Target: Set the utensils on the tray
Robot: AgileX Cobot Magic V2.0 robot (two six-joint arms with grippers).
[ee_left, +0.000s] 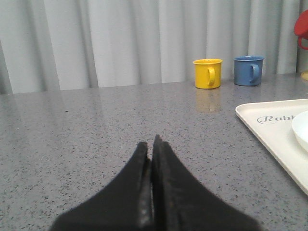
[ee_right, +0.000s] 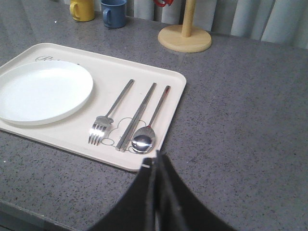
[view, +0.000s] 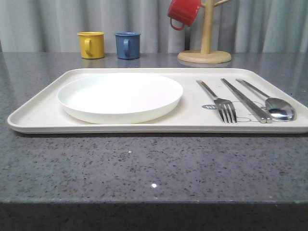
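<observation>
The cream tray (view: 43,113) (ee_right: 168,103) (ee_left: 274,130) lies on the grey table. On its right part rest three silver utensils side by side: a fork (view: 220,103) (ee_right: 108,113), a pair of chopsticks (view: 245,100) (ee_right: 137,118) and a spoon (view: 272,103) (ee_right: 149,130). My right gripper (ee_right: 155,156) is shut and empty, held well above table height, back from the tray and away from the spoon. Over bare table left of the tray, my left gripper (ee_left: 151,144) is shut with nothing in it.
A round white plate (view: 120,96) (ee_right: 41,91) sits on the tray's left half. Behind the tray stand a yellow mug (view: 91,44), a blue mug (view: 127,45) and a wooden mug tree (view: 205,43) carrying a red mug (view: 183,12).
</observation>
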